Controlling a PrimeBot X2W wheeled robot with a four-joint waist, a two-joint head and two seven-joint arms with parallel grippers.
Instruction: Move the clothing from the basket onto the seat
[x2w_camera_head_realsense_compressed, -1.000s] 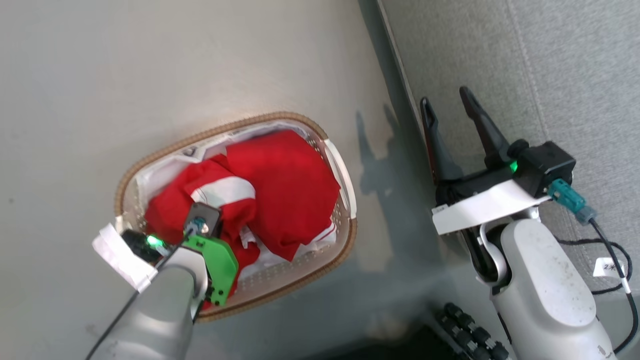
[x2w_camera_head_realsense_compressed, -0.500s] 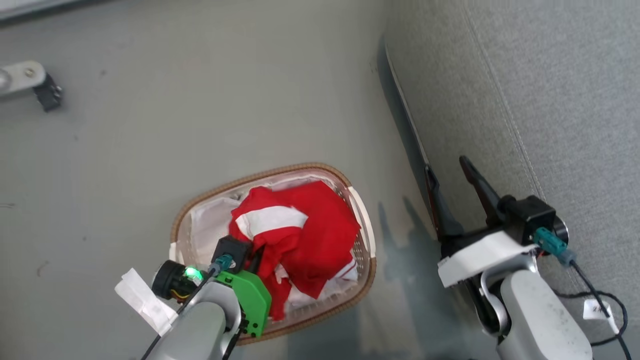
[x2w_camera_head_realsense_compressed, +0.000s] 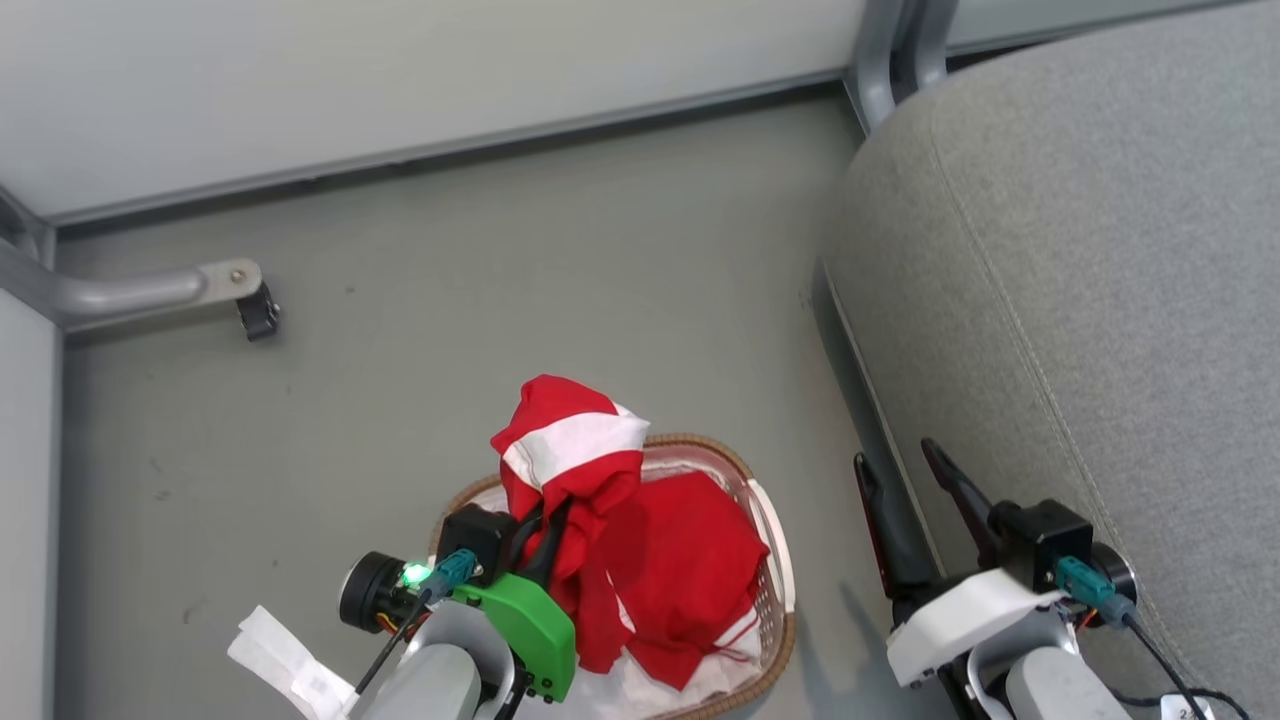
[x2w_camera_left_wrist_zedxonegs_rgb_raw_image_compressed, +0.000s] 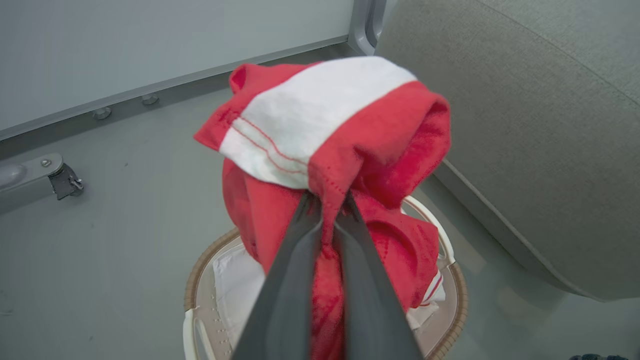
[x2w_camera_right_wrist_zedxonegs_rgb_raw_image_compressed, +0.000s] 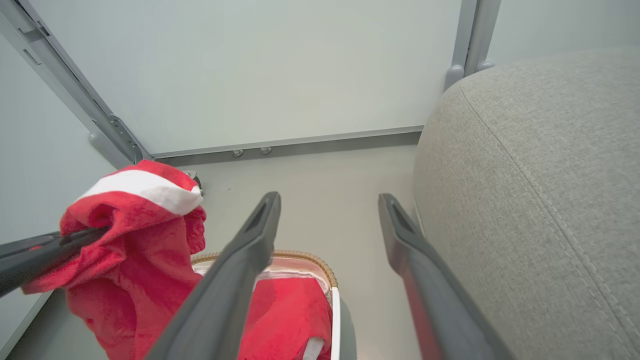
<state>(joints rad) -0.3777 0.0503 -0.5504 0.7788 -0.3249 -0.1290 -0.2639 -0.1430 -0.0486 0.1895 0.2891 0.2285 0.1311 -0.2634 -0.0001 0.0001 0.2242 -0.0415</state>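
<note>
My left gripper (x2w_camera_left_wrist_zedxonegs_rgb_raw_image_compressed: 327, 201) is shut on a red garment with a white band (x2w_camera_left_wrist_zedxonegs_rgb_raw_image_compressed: 320, 115), which it holds bunched above the basket (x2w_camera_head_realsense_compressed: 768, 500). Part of this garment (x2w_camera_head_realsense_compressed: 575, 445) hangs down into the basket. More red cloth (x2w_camera_head_realsense_compressed: 690, 570) lies inside the basket on the white liner (x2w_camera_left_wrist_zedxonegs_rgb_raw_image_compressed: 235, 280). The left gripper's fingers (x2w_camera_right_wrist_zedxonegs_rgb_raw_image_compressed: 50, 247) reach in from the left of the right wrist view, pinching the lifted garment (x2w_camera_right_wrist_zedxonegs_rgb_raw_image_compressed: 140, 190). My right gripper (x2w_camera_head_realsense_compressed: 893, 455) stands open and holds nothing, beside the front edge of the grey seat (x2w_camera_head_realsense_compressed: 1100, 300). The seat (x2w_camera_right_wrist_zedxonegs_rgb_raw_image_compressed: 540, 175) lies to the right of the basket.
The basket stands on a grey floor (x2w_camera_head_realsense_compressed: 500, 300). A pale wall panel (x2w_camera_head_realsense_compressed: 400, 70) runs behind it. A metal frame leg with a dark caster (x2w_camera_head_realsense_compressed: 255, 310) sits at the far left, and a metal post (x2w_camera_head_realsense_compressed: 890, 50) rises by the seat's far corner.
The head camera has tilted up, now showing the wall and the frame leg. My left gripper has raised part of the white-banded garment out of the basket. The right gripper stays open.
</note>
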